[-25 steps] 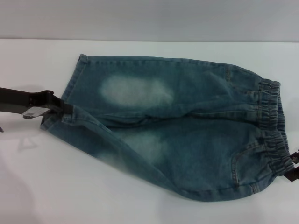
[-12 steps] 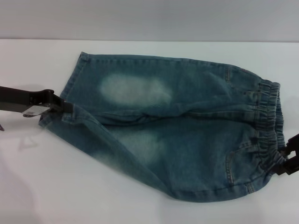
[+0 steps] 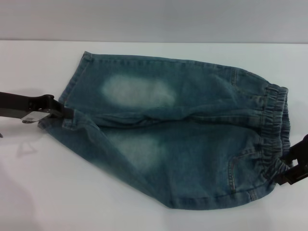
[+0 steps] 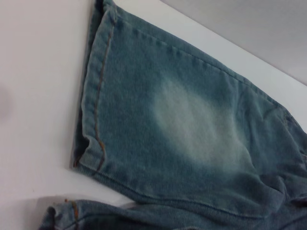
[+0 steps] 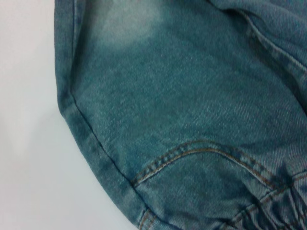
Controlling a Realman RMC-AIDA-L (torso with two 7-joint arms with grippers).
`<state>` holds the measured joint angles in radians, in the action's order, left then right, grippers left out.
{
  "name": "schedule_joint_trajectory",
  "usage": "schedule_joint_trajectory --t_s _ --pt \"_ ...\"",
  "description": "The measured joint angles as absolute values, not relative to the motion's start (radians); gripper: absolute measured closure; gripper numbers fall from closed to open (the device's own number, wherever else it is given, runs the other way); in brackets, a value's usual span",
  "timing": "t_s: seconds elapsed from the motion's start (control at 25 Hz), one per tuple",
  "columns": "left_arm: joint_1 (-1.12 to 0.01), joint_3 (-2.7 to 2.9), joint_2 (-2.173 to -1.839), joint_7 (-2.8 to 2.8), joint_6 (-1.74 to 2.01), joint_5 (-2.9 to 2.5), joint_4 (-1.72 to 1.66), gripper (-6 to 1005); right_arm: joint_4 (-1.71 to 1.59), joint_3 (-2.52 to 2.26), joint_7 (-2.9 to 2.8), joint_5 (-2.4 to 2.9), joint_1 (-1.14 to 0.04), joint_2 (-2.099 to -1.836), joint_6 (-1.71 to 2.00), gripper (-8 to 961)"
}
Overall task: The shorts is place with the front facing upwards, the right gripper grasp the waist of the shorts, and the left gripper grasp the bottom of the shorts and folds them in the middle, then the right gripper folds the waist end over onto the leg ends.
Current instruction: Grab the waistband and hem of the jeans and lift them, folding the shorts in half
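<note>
The blue-green denim shorts (image 3: 192, 106) lie front up on the white table (image 3: 72, 192), with the leg ends at the left and the waist (image 3: 274, 120) at the right. My left gripper (image 3: 65, 113) is shut on the hem of the near leg (image 3: 50, 122) and holds it a little off the table. The far leg's hem (image 4: 93, 96) lies flat. At the near corner of the ruffled band, my right gripper (image 3: 285, 168) is open at the waist. The right wrist view shows a curved pocket seam (image 5: 192, 153) and the gathers (image 5: 273, 206).
The table's far edge meets a grey wall (image 3: 154, 19) just behind the shorts. Bare white tabletop lies in front of and to the left of the shorts.
My right gripper has come in from the right edge and reached the waist's near corner. The near side of the shorts lies about where it was. The left gripper has stayed put.
</note>
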<state>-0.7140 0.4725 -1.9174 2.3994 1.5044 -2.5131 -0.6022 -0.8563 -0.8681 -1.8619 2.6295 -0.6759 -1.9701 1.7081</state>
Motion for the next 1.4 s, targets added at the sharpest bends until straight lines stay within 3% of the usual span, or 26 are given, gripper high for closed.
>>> schedule_joint_trajectory --t_s 0.28,0.48,0.92,1.04,1.2,1.4 --pt "-0.712 0.472 -1.917 2.398 1.499 -2.512 -0.6 971 -0.845 -0.861 -1.85 2.627 -0.666 -1.976 1.695 379" --pt "-0.712 0.472 -1.919 2.394 1.497 -2.511 -0.6 970 -0.841 -0.853 -1.828 2.615 -0.66 -1.983 1.676 435" --pt "-0.711 0.471 -1.923 2.391 1.497 -2.511 -0.598 970 -0.818 -0.847 -1.804 2.601 -0.659 -1.983 1.673 874" --pt "-0.714 0.467 -1.922 2.394 1.497 -2.511 -0.6 971 -0.813 -0.82 -1.791 2.599 -0.656 -1.981 1.681 953" --pt "-0.719 0.461 -1.916 2.407 1.493 -2.511 -0.611 971 -0.825 -0.734 -1.758 2.556 -0.63 -1.974 1.71 953" --pt "-0.719 0.436 -1.905 2.426 1.47 -2.472 -0.642 970 -0.832 -0.633 -1.73 2.446 -0.56 -1.939 1.753 954"
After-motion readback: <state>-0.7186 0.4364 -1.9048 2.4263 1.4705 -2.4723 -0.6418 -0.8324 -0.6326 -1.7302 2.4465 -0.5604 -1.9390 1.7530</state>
